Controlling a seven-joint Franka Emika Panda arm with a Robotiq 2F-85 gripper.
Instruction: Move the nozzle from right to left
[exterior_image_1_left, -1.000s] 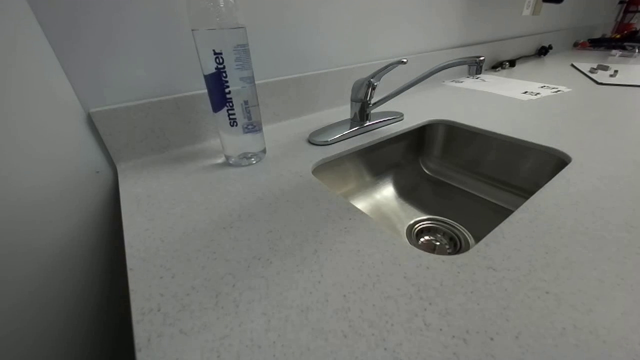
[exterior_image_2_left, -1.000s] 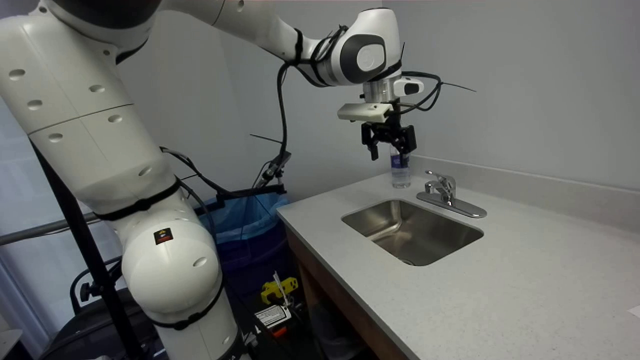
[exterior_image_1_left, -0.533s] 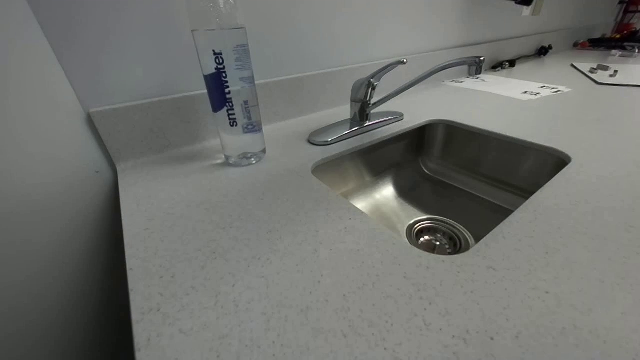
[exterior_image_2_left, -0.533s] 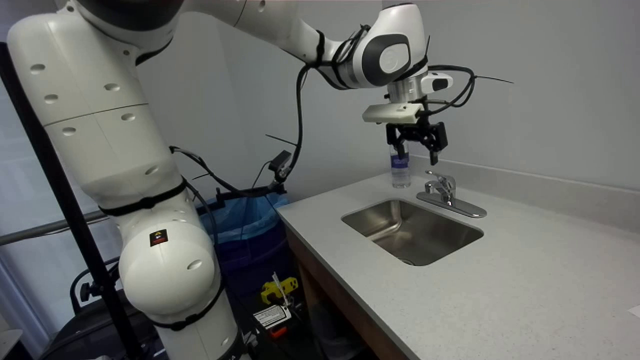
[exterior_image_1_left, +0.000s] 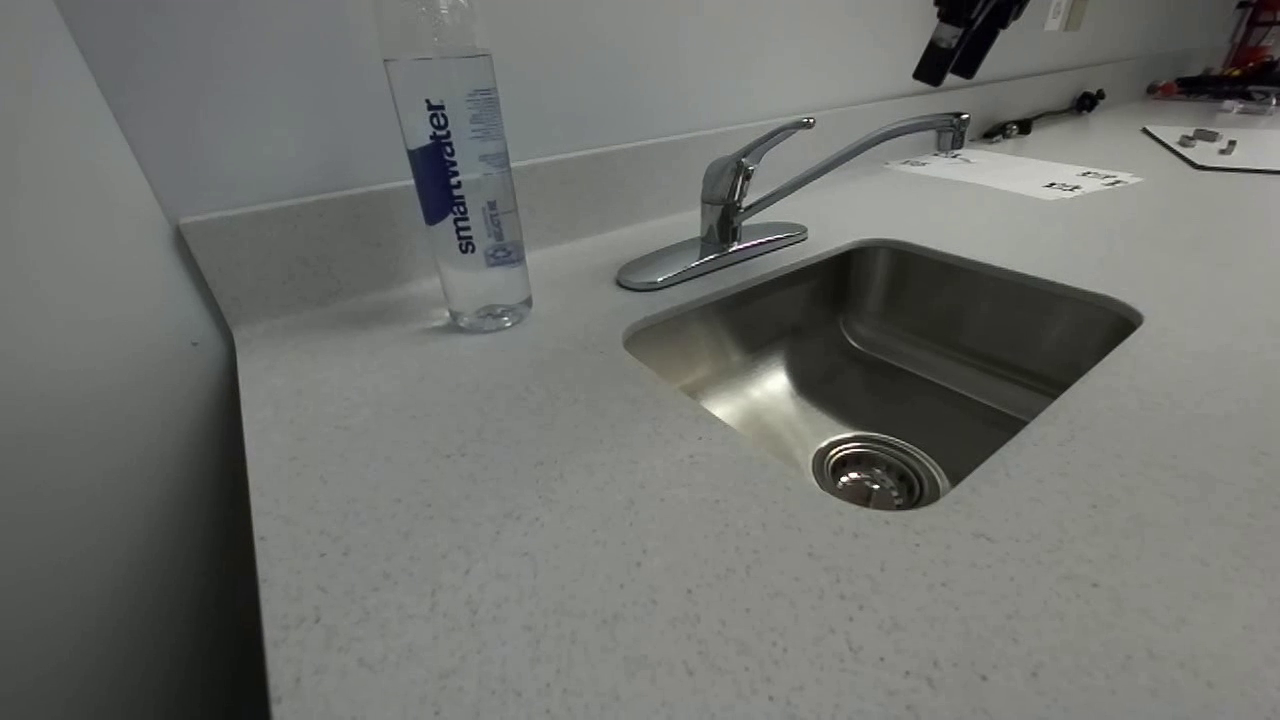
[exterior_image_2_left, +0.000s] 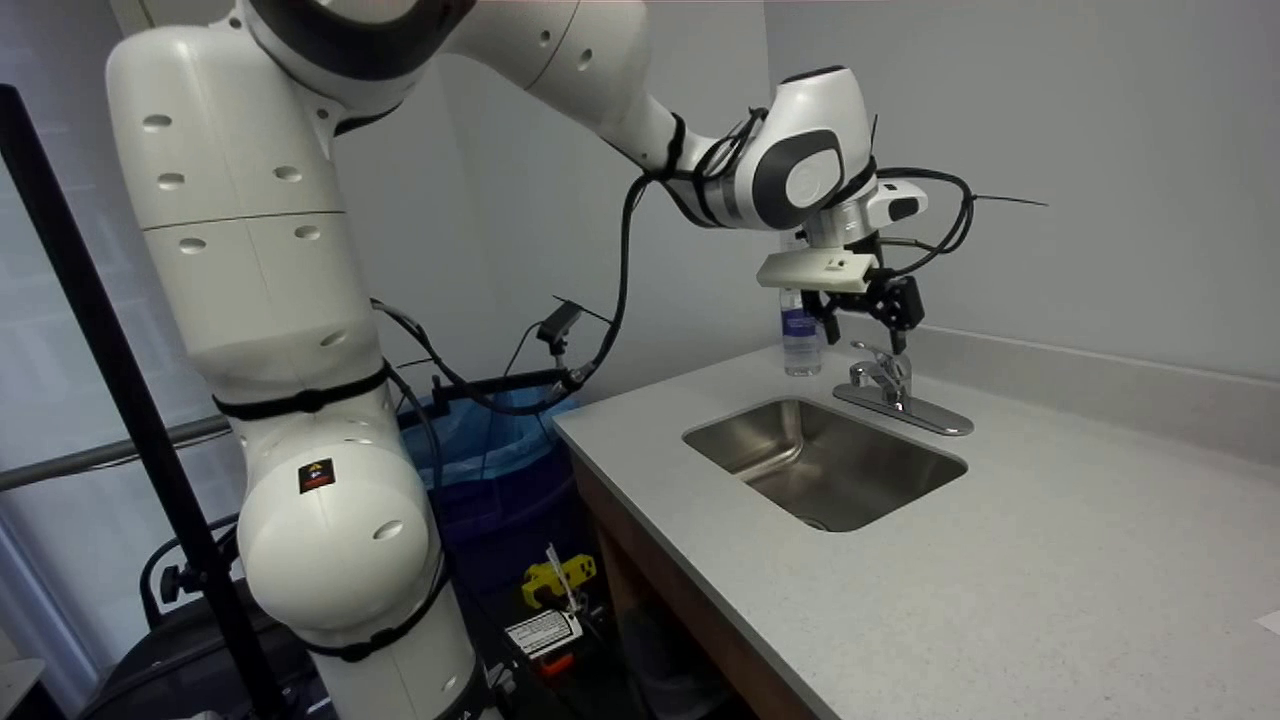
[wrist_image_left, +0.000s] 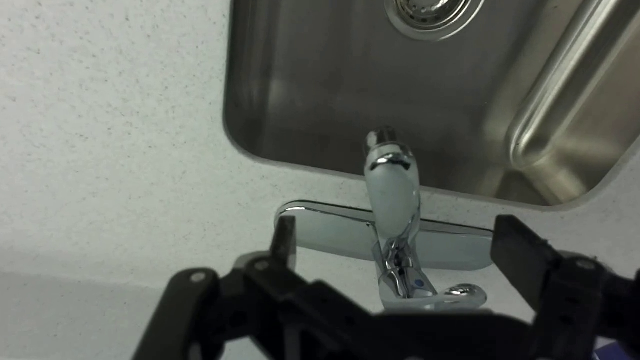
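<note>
One robot arm (exterior_image_2_left: 260, 285), just lowered (approach well along, I'd judge; swing not begun) | tabletop (exterior_image_2_left: 1000, 560), sink (wrist_image_left: 320, 100) set into it | claw (exterior_image_2_left: 866, 343) spread wide, holding nothing | nozzle (wrist_image_left: 395, 195) below and apart, unmoved, tip out over the sink; further descent likely needed before pushing it left

A clear smartwater bottle (exterior_image_1_left: 455, 180) stands upright on a speckled surface (exterior_image_1_left: 480, 480) at upper left in an exterior view. Right of center, a stainless-steel sink (exterior_image_1_left: 960, 290) is set into the surface, a round drain (exterior_image_1_left: 875, 472) at its lower end. A white sheet (exterior_image_1_left: 1010, 172) with black markings lies at upper right. In an exterior view, a dark blue bin (exterior_image_2_left: 510, 512) with a light blue liner (exterior_image_2_left: 465, 445) sits left of center, a yellow object (exterior_image_2_left: 558, 580) at lower center; a black pole (exterior_image_2_left: 140, 402) slants down the left.
</note>
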